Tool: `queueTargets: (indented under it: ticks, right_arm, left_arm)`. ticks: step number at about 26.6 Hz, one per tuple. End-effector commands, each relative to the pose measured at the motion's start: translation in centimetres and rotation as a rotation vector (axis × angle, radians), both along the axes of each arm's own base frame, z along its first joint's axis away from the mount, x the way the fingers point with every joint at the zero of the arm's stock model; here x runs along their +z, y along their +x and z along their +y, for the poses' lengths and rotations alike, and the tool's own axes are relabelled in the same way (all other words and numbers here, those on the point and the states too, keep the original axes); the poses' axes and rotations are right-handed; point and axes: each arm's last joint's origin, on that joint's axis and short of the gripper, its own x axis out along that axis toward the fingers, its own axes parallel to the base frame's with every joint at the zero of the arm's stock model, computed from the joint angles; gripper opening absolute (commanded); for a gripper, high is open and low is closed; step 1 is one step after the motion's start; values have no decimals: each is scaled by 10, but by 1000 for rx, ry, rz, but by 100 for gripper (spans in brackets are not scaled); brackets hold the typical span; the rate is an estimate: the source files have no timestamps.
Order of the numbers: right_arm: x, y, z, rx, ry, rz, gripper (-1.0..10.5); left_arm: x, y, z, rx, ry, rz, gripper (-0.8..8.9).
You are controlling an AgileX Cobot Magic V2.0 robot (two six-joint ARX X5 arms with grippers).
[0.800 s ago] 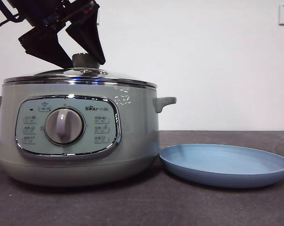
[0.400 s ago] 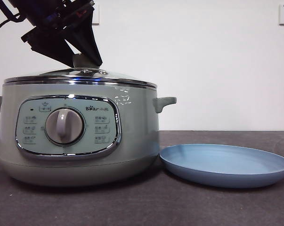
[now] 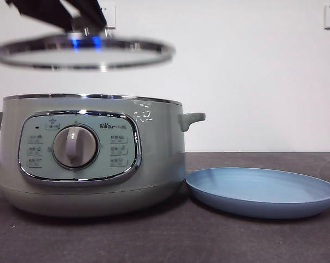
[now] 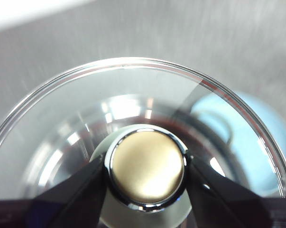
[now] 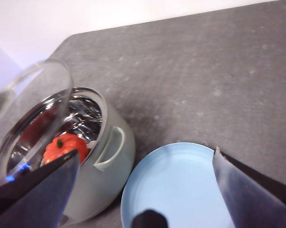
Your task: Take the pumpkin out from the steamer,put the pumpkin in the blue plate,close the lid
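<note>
So the left hand (image 4: 147,171) is clamped on the knob of the lid (image 3: 82,53), holding it in the air above the steamer (image 3: 93,156), well clear of the rim. The pumpkin (image 5: 62,148) sits inside the open steamer, untouched. To the right, the plate (image 3: 261,192) lies bare on the table (image 3: 165,241). The right hand (image 5: 145,190) hangs over it, jaws apart. Judging by this, only the uncovering is done; moving the pumpkin and closing remain

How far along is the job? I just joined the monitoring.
Done: the lid is off, held above the steamer by the left gripper. The right gripper hangs open above the empty blue plate. Left: moving the pumpkin, still inside, then closing.
</note>
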Motion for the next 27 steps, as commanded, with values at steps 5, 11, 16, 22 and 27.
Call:
queueTargets:
  ticks: [5,11,16,22,27]
  right_arm:
    - [-4,10,18,98,0,5,469]
    - [-11,29,51,237,-10,44,474]
    - [-5,50,88,373,-70,82,545]
    - [9,76,140,497,-181,159,545]
    - [10,96,205,563,-405,249,545]
  left_arm:
    - [42,-40,25,121,-35,-207,-9]
    - [60,-77,48,250,-35,-305,-8]
    - [69,-104,65,358,-41,-377,-8]
    - [74,-132,82,451,-53,-438,-9]
    - [72,-146,91,504,-32,-439,-9]
